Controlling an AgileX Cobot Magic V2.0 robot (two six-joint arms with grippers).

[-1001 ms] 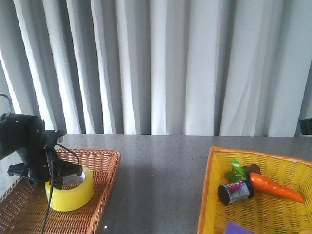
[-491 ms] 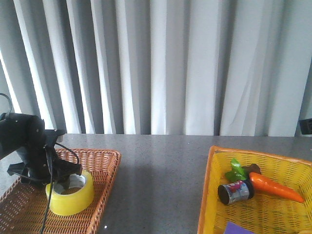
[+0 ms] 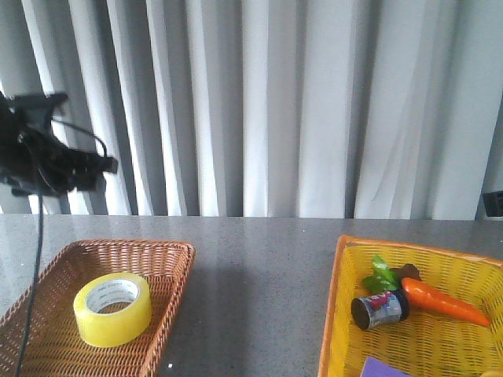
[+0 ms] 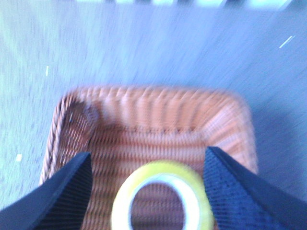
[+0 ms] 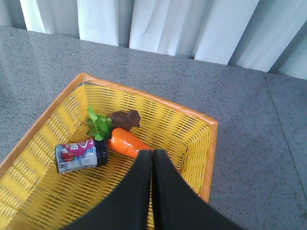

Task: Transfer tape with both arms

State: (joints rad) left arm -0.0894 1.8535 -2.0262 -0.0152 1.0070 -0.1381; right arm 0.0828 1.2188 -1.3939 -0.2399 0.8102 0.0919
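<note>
The tape (image 3: pixel 112 309), a wide yellow roll with a white core, lies flat in the brown wicker basket (image 3: pixel 169 271) at the front left. My left arm (image 3: pixel 43 153) is raised high above that basket, well clear of the roll. In the blurred left wrist view my left gripper (image 4: pixel 147 153) is open wide and empty, and the tape (image 4: pixel 160 167) lies far below between the fingers. My right gripper (image 5: pixel 152 152) is shut and empty, hovering over the yellow basket (image 5: pixel 144 93). Only a dark part of it shows at the right edge of the front view.
The yellow basket (image 3: pixel 338 298) at the front right holds a small can (image 3: pixel 380 309), a toy carrot (image 3: pixel 440 302) with green leaves and a purple item (image 3: pixel 389 367). A small brown toy (image 5: pixel 125 118) lies by the leaves. Grey curtains hang behind the grey table.
My left arm has let go of the tape and risen from the wicker basket to high above it. The tape settled flat in the basket. The right side is unchanged.
</note>
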